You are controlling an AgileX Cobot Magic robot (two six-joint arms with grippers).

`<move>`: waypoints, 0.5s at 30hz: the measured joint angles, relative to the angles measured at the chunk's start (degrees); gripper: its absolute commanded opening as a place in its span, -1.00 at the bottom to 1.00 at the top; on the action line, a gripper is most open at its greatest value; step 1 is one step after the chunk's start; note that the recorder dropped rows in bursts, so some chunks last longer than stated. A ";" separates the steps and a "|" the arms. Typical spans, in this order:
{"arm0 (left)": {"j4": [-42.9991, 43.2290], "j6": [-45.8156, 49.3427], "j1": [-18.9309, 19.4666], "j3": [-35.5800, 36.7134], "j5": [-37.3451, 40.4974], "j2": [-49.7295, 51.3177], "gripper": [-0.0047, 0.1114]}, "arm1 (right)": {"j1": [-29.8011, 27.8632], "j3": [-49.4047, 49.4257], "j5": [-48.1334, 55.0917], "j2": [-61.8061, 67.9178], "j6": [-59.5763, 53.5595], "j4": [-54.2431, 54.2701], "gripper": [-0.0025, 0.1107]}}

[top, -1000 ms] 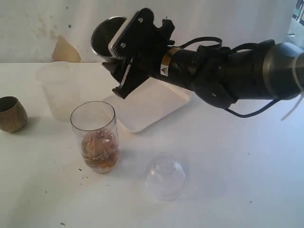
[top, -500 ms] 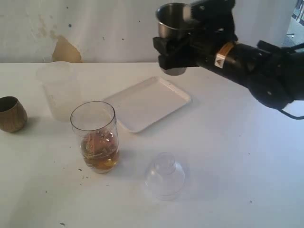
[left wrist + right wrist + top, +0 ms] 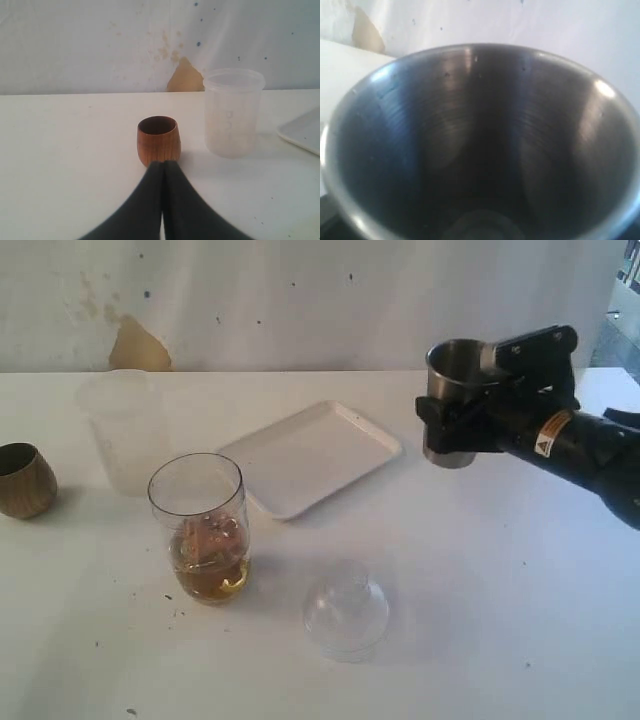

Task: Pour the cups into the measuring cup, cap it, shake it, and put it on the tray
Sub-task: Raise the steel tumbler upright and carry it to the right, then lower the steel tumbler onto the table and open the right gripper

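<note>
The left jaws are pressed together with nothing between them, their dark tips pointing at the foot of the wooden cup (image 3: 158, 140); whether they touch it I cannot tell. That cup stands upright at the far left of the white bench (image 3: 500, 590). To its right stands a frosted cup (image 3: 125, 430), upright and well apart from it. Just in front of the frosted cup and slightly right is the clear measuring cup (image 3: 203, 530), upright, uncapped, with amber liquid in its lower part. Next comes the white tray (image 3: 310, 455), lying flat and bare near the middle of the bench, close beside the measuring cup but not touching it. In front of the tray, nearer the camera, the clear dome cap (image 3: 346, 610) rests on the bench. Farthest right, the right jaws grip the steel tumbler (image 3: 455, 405) by its sides, holding it upright in the air above the bench, beyond the tray's right corner; its steel inside fills the right wrist view.
</note>
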 measured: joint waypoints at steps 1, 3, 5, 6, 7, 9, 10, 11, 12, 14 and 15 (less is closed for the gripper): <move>0.00 0.00 0.00 0.00 0.00 0.00 -0.92 | 0.00 0.00 -1.66 1.38 0.00 -0.97 -0.96; 0.00 0.00 0.00 0.00 0.00 0.00 -0.92 | 0.00 0.00 -5.51 3.92 0.00 -2.13 -0.96; 0.00 0.00 0.00 0.00 0.00 0.00 -0.92 | 0.00 0.00 -8.76 6.53 -0.10 -2.71 -0.96; 0.00 0.00 0.00 0.00 0.00 0.00 -0.92 | 0.00 0.00 -9.32 7.66 -0.37 -2.81 -0.96; 0.00 0.00 0.00 0.00 0.00 0.00 -0.92 | 0.00 0.00 -9.71 8.66 -0.96 -2.81 -0.96; 0.00 0.00 0.00 0.00 0.00 0.00 -0.92 | 0.00 0.00 -9.72 10.23 -2.62 -2.83 -0.96; 0.00 0.00 0.00 0.00 0.00 0.00 -0.92 | 0.00 0.00 -9.45 10.74 -3.61 -2.94 -0.96; 0.00 0.00 0.00 0.00 0.00 0.00 -0.92 | 0.00 0.00 -9.09 11.29 -4.65 -2.93 -0.96; 0.00 0.00 0.00 0.00 0.00 0.00 -0.92 | 0.00 0.00 -8.97 11.77 -5.46 -2.93 -0.96; 0.00 0.00 0.00 0.00 0.00 0.00 -0.92 | 0.00 0.00 -8.97 12.61 -6.44 -2.93 -0.96; 0.00 0.00 0.00 0.00 0.00 0.00 -0.92 | 0.00 0.00 -8.97 12.73 -6.56 -2.93 -0.96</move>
